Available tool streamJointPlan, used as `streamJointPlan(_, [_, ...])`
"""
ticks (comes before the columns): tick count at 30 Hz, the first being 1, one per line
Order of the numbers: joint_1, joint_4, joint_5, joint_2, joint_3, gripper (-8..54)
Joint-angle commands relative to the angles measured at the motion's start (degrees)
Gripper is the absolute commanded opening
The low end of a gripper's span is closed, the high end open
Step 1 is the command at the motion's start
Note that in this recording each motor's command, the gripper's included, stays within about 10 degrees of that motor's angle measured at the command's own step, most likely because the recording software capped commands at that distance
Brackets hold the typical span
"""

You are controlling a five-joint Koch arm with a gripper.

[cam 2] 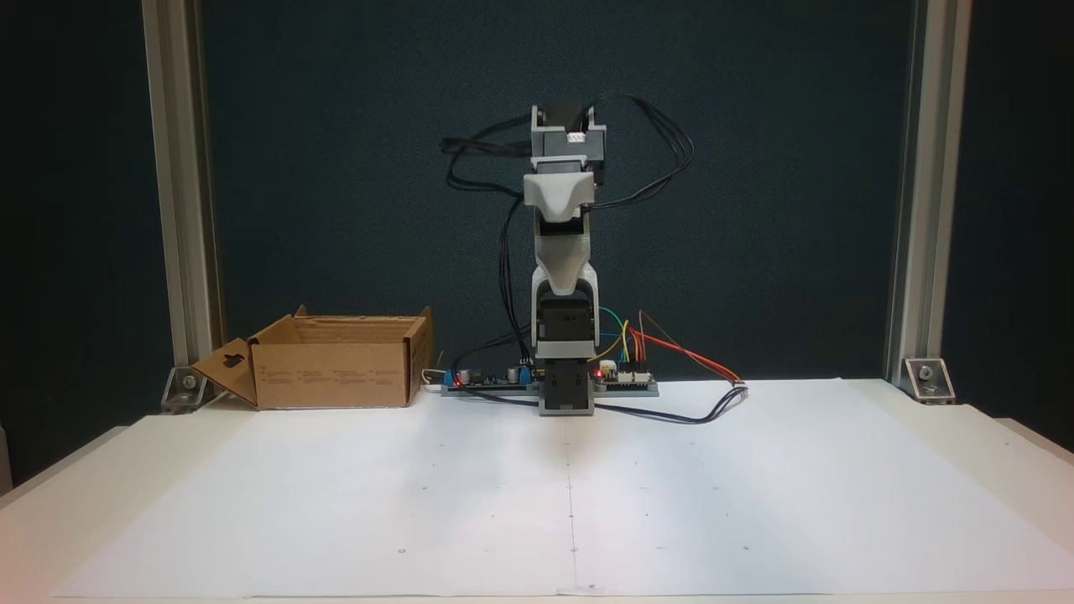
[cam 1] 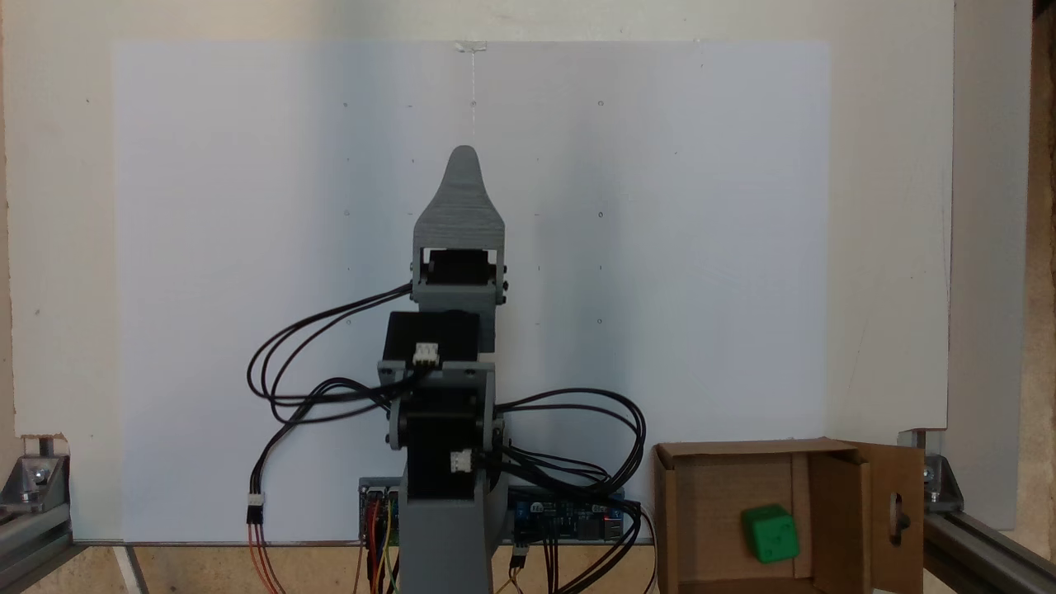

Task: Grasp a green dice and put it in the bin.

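We found the small green rounded dice (cam 1: 770, 534) inside the brown cardboard bin (cam 1: 668, 511); end effector (cam 1: 464, 177) state indeterminable; apparently nothing remained.

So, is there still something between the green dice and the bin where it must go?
Nothing visible stands between them: the green dice already lies inside the bin, on its floor near the flap side. The pincer is raised in front of the arm's base, away from the box.
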Motion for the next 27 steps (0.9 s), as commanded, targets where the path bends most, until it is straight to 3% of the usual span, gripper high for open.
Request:
streamJointPlan(1, [-1.49, -9.38, 2.20, 4.92, 2.20, 45.6])
streamJointPlan(6, [-3.52, -21.87, 2.02, 11.69, 11.69, 46.7])
streamJointPlan(14, [-2.37, -43.66, 1.49, 11.95, 25.14, 48.0])
streamJointPlan(27, [-2.46, -73.19, 1.32, 11.95, 50.01, 45.1])
